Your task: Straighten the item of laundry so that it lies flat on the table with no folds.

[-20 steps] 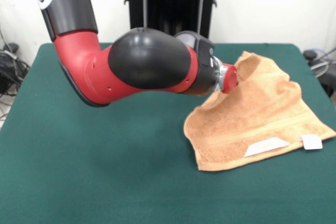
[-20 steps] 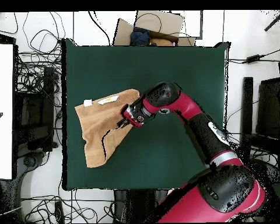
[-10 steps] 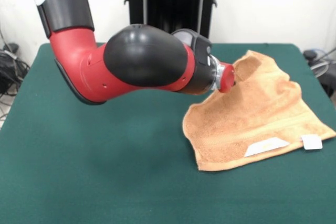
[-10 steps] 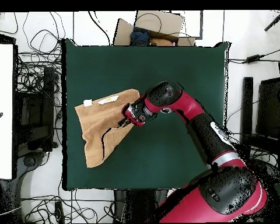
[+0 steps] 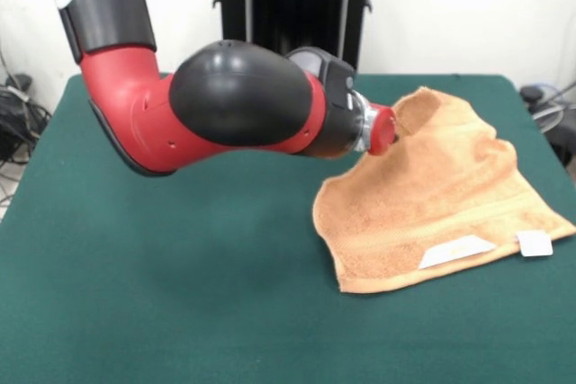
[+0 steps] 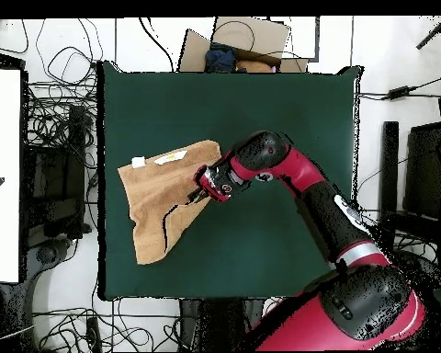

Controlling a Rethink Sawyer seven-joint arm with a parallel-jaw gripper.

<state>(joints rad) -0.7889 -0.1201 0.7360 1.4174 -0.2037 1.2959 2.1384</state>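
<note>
The orange-tan towel (image 5: pixel 441 195) lies rumpled on the right part of the green table (image 5: pixel 180 294), with a raised fold along its far left side. A white tag (image 5: pixel 535 243) and a white label (image 5: pixel 457 251) sit at its near edge. My gripper (image 5: pixel 389 128) is at the towel's raised far left edge, its tips hidden by the cloth and the red wrist. In the overhead view the towel (image 6: pixel 164 202) lies at the table's (image 6: pixel 279 119) left, with the gripper (image 6: pixel 202 184) over its right edge.
The big red and black arm (image 5: pixel 234 105) spans the table's middle. The black pedestal (image 5: pixel 292 6) stands behind. In the overhead view, cables and a cardboard box (image 6: pixel 238 46) ring the table, and a white panel (image 6: pixel 2 175) stands at the left.
The gripper has shifted a little to the left in the front view, and the towel's raised edge near it has moved with it. The rest of the towel has stayed put.
</note>
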